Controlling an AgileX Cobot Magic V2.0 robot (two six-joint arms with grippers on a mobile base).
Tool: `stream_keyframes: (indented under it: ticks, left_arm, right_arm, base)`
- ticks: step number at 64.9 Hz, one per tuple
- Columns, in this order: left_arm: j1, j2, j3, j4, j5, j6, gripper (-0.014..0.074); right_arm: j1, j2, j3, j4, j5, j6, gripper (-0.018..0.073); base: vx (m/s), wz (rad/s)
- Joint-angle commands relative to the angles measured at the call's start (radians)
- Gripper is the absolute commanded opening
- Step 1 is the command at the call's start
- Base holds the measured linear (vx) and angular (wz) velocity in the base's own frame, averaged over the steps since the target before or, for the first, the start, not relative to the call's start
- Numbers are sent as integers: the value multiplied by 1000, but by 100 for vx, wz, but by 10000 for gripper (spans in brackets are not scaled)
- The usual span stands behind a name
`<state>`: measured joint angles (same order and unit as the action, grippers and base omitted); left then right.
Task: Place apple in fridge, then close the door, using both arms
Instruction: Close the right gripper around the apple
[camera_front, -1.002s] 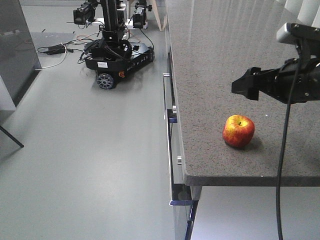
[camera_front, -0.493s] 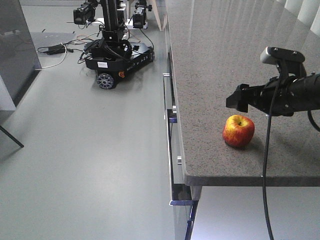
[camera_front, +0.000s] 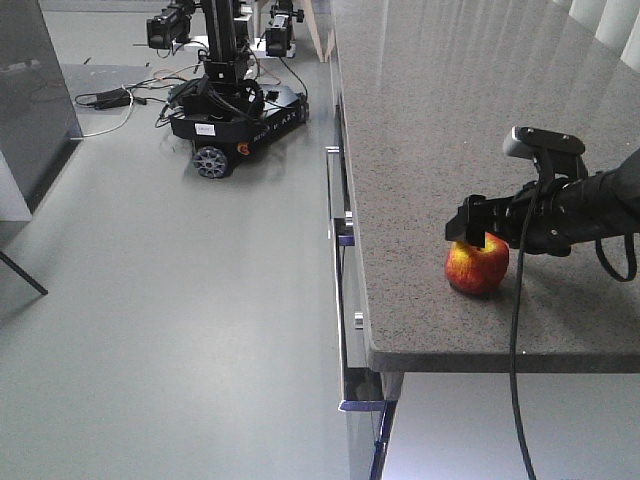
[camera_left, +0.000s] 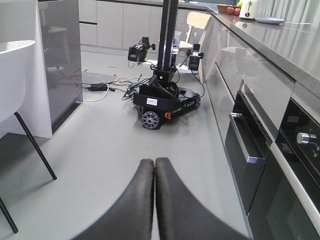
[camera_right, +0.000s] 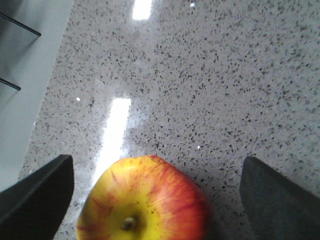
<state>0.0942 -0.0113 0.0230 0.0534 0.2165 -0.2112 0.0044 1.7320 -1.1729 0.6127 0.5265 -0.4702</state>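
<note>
Hovering open over the glossy red-yellow round apple (camera_front: 477, 265) on the speckled grey counter (camera_front: 440, 120), the black right hand (camera_front: 472, 226) is probably needing lower, centred fingers (camera_right: 40, 195) before closing.

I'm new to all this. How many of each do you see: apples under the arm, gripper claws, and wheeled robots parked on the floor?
apple: 1
grippers: 2, the right gripper open around the apple, the left gripper shut on nothing
parked wheeled robot: 1
Total: 4
</note>
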Motion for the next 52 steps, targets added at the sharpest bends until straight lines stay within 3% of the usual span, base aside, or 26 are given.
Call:
stream_keyframes:
  ticks: [1,18,29,52]
  left_arm:
    - [-4,-16,30,1,-73,-3,-5]
    - [-4,-16,30,1,-73,-3,-5]
    - [-4,-16,30,1,-73,-3,-5]
    - [-4,-16,30,1,-73,-3,-5]
  right_arm:
    - [-2,-30,-33,21,-14,-8,632]
    - [-2,-19,-33,21,45,-8,601]
    - [-2,-19,-33,20,69,-7,529]
    - [-2,-28,-33,25,76,-4,191]
  base:
    - [0,0]
    - [0,0]
    - [0,0]
    - [0,0]
